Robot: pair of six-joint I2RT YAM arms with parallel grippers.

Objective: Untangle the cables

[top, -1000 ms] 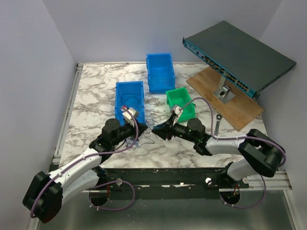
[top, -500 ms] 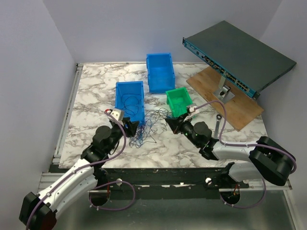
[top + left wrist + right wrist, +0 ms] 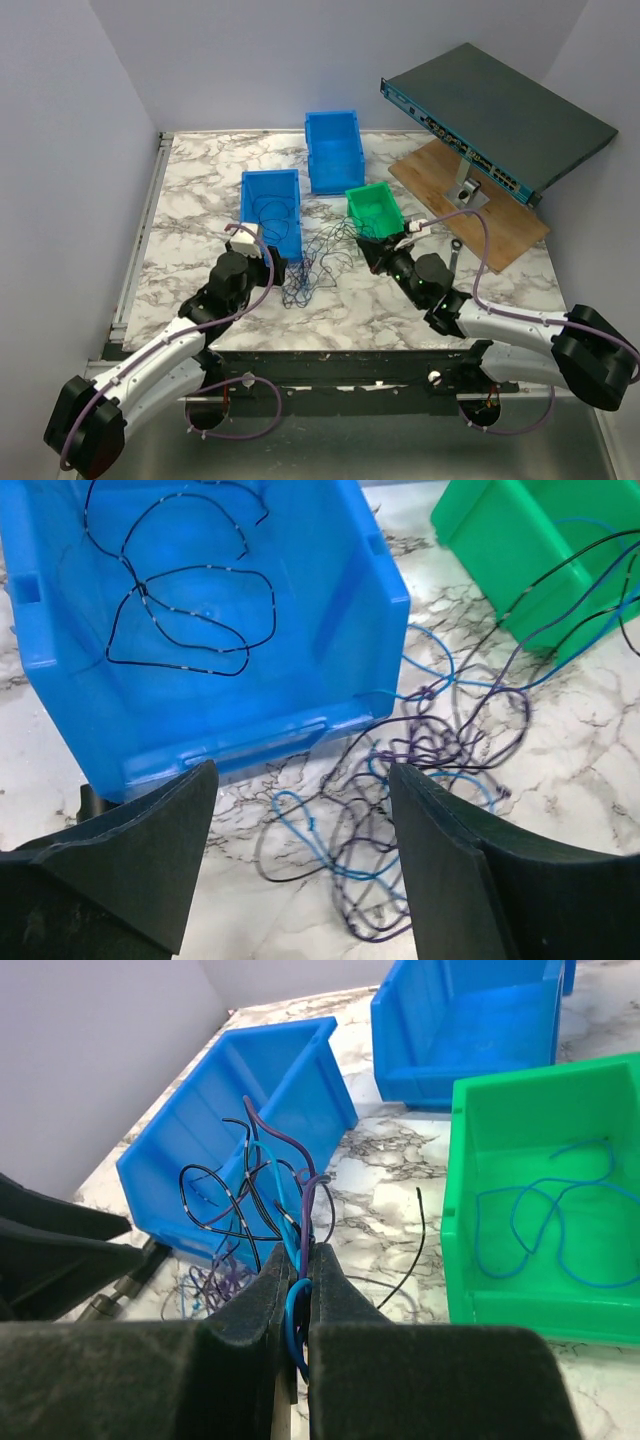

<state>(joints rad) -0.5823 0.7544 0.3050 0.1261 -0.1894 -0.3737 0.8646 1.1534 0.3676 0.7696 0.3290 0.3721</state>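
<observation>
Logged cables as a tangled heap at centre of the top view on the marble surface, between blue bin and green bin, some strands pinched in the clenched right claw, left claw released just left of the heap.

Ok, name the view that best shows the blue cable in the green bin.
Right wrist: it looks into the green bin and shows the blue cable looping across its floor. From the top the cable is too small to see; the left wrist shows only a little of the bin's inside.
</observation>
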